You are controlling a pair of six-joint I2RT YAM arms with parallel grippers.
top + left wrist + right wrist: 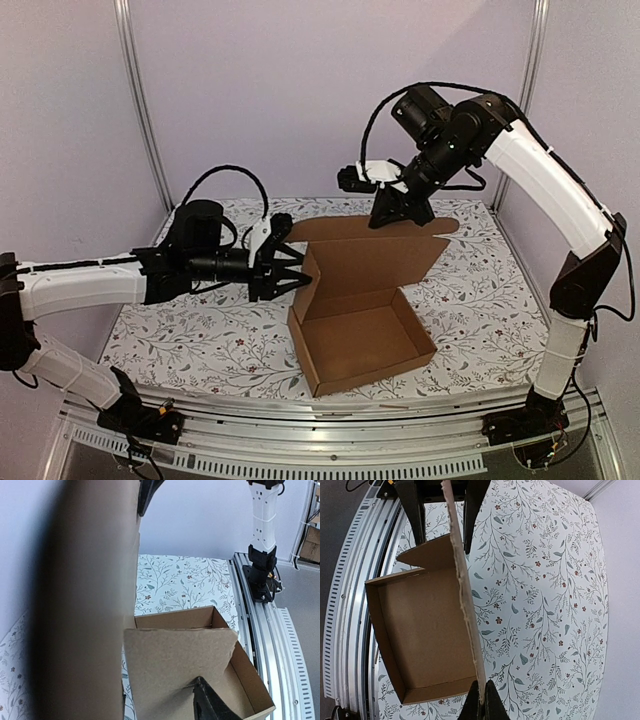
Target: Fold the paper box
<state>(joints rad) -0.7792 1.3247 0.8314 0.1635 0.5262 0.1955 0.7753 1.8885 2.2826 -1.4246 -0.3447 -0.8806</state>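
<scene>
Your right fingers (491, 707) clamp the upright lid (375, 255) of the paper box (365, 335), in the air below them; your left fingers (412, 505) stand apart, astride the lid's side edge

- box (365, 335): brown corrugated cardboard, matt, unprinted; faces smooth, the cut edge of the raised panel at 12 o'clock rough and fibrous in the right wrist view.
- table (190, 345): covering printed with leafy sprigs and small red flowers, matt, flat; cloth or paper, cannot tell.
- rails (350, 440) at 6 o'clock of the table: bare silvery metal, ribbed, with a dull sheen.
- left arm (80, 285) and right arm (545, 175): white shells of smooth plastic, slight gloss; joints black, matt.
- left gripper (300, 270), right gripper (388, 218): black, matt, plastic-looking.
- 2 posts (140, 100) at 11 and 1 o'clock: silvery metal, satin finish.
- walls (300, 90): pale lilac, smooth, matt.
</scene>
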